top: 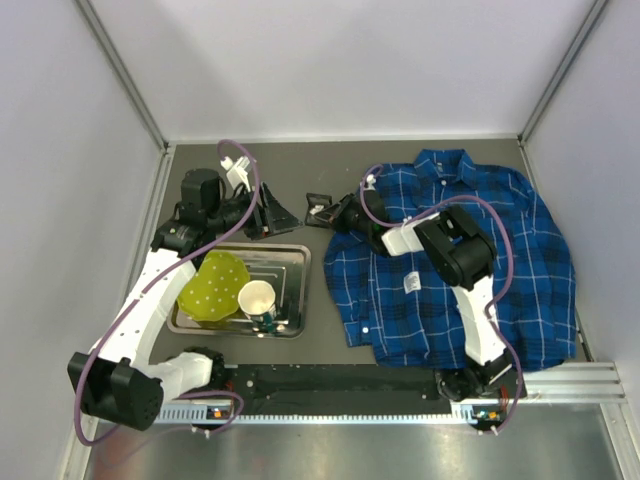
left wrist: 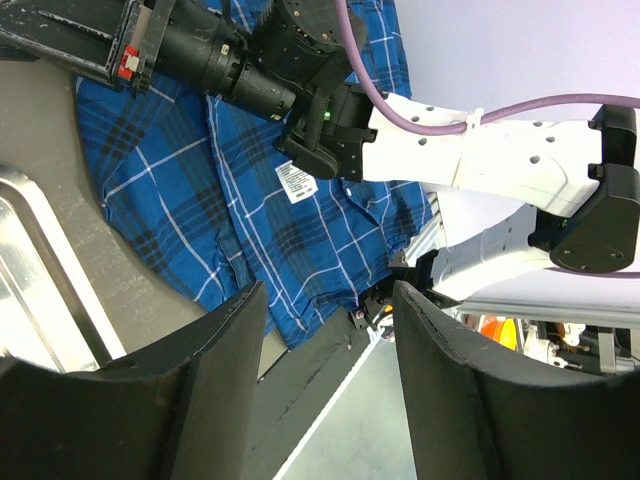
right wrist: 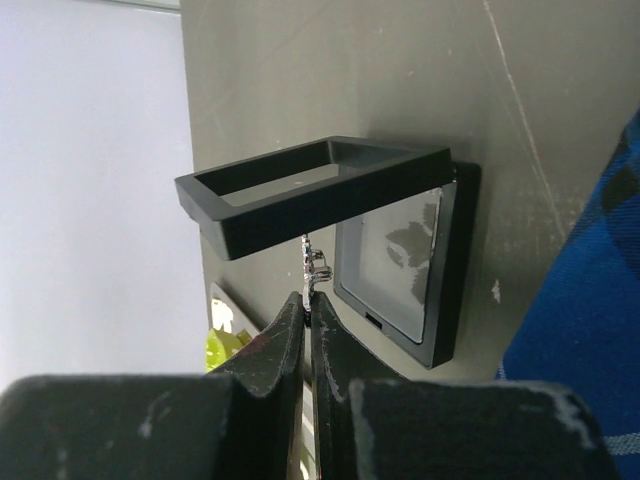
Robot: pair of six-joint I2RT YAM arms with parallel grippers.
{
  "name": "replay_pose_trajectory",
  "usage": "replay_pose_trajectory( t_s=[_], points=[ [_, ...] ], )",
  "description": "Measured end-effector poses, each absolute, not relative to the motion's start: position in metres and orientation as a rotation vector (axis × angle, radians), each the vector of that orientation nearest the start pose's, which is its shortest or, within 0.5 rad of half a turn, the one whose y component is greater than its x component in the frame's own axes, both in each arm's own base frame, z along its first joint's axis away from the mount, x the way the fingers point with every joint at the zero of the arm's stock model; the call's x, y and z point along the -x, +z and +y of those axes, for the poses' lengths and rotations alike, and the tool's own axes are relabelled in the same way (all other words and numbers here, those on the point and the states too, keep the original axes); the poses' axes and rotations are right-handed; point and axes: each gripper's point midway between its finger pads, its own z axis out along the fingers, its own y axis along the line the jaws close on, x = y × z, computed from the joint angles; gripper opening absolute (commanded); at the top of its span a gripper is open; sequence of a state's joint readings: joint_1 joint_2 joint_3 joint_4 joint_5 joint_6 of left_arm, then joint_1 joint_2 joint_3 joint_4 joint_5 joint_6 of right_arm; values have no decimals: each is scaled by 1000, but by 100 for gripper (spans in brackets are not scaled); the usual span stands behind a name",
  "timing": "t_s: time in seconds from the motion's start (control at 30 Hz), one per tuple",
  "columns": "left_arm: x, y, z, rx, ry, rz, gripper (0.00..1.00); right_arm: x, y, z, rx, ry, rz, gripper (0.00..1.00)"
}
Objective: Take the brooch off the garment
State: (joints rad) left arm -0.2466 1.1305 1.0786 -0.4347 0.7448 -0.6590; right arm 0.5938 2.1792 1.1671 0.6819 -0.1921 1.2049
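Note:
My right gripper [right wrist: 309, 300] is shut on the brooch [right wrist: 312, 268], a tiny silvery cluster held edge-on at the fingertips. It hangs just below the raised lid of an open black box [right wrist: 400, 260]. The blue plaid garment [top: 520, 240] lies flat at the right; its edge shows in the right wrist view [right wrist: 590, 330]. In the top view the right gripper [top: 335, 212] is left of the shirt collar, at the box [top: 318, 208]; the brooch is too small to make out there. My left gripper [top: 275, 215] is open and empty, its fingers [left wrist: 220, 370] held above the table.
A metal tray [top: 290, 255] at the left holds a yellow-green dotted bowl [top: 213, 288] and a paper cup [top: 258, 300]. A white cloth tag [left wrist: 296, 182] sits on the shirt. Grey walls close in on three sides.

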Motion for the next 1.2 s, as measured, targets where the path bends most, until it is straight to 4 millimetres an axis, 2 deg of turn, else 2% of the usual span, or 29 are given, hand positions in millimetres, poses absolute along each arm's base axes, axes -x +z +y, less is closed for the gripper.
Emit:
replay_pose_trajectory(
  t_s=[0.3, 0.67, 0.93, 1.2],
  points=[
    [-261, 284, -208, -55, -1305, 2180, 58, -435, 49, 379, -525, 1309, 2126, 2],
    [-260, 284, -209, -61, -1310, 2180, 58, -440, 55, 383, -520, 1318, 2109, 7],
    [-259, 284, -210, -65, -1311, 2181, 58, -439, 51, 383, -524, 1312, 2119, 8],
    [-259, 284, -211, -68, -1313, 2181, 58, -440, 51, 383, -526, 1308, 2125, 15]
  ],
)
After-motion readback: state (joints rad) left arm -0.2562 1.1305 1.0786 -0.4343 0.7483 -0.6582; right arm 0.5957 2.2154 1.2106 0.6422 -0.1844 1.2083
